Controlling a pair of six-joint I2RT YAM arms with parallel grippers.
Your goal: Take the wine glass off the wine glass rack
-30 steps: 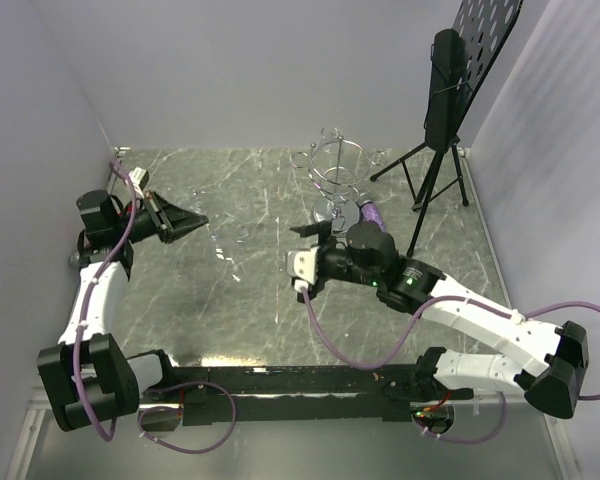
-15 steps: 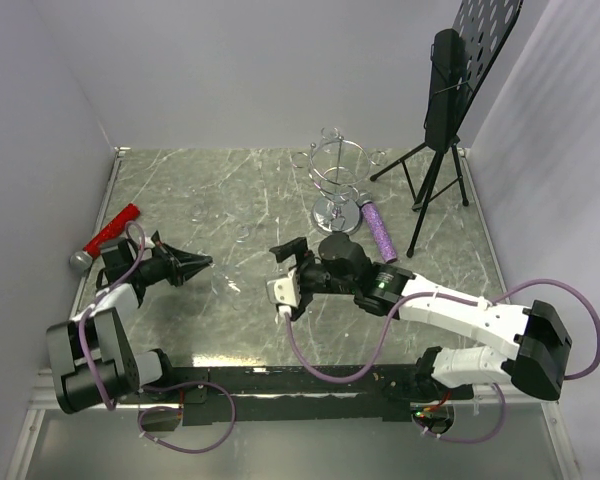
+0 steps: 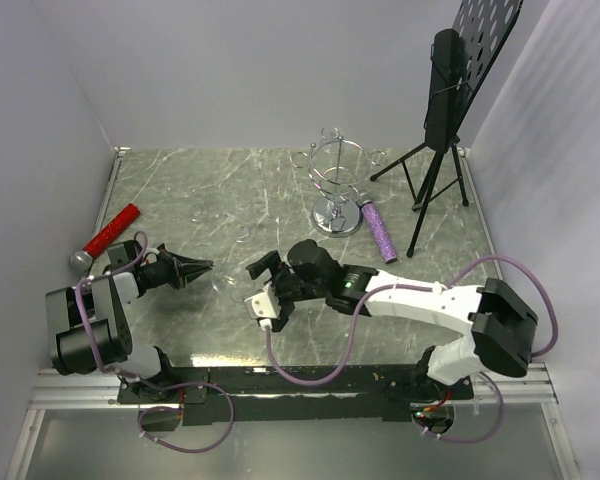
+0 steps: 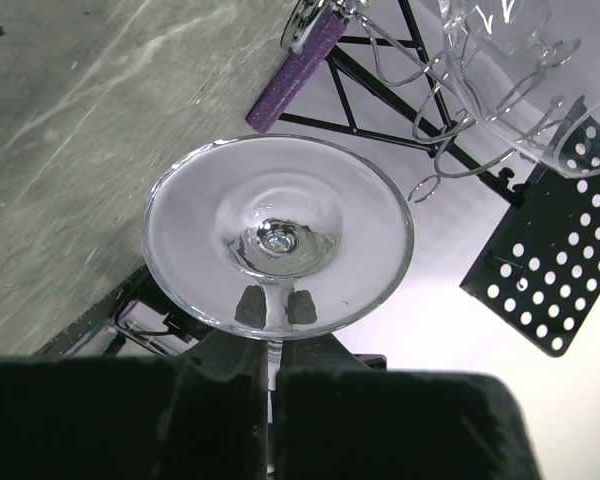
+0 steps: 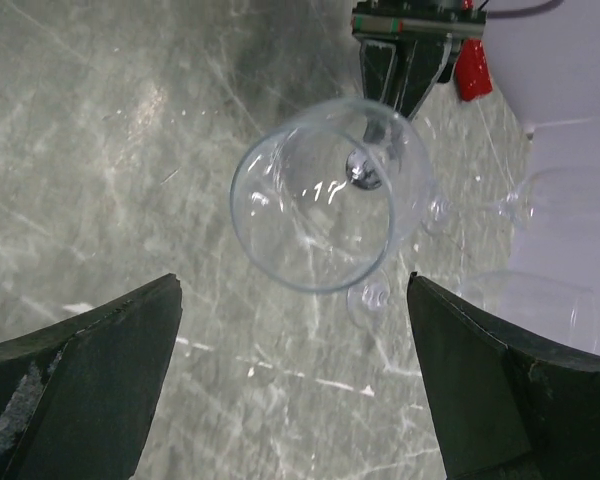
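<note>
left wrist, wine glass (image 4: 278,235) stem partly hidden

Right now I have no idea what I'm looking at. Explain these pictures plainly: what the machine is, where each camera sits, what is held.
These are two robot arms bolted at the near edge of a marbled table. The wide picture comes from a fixed camera above and behind them. The other two come from a camera on each wrist, looking past that arm's own fingers. The left gripper is shut on the stem of a clear wine glass, away from the chrome wine glass rack at the back. The right gripper is wide open, facing the glass's bowl without touching it. Also on the table: a purple cylinder, a red stick with a silver end, and a black tripod stand with a perforated panel.
</note>
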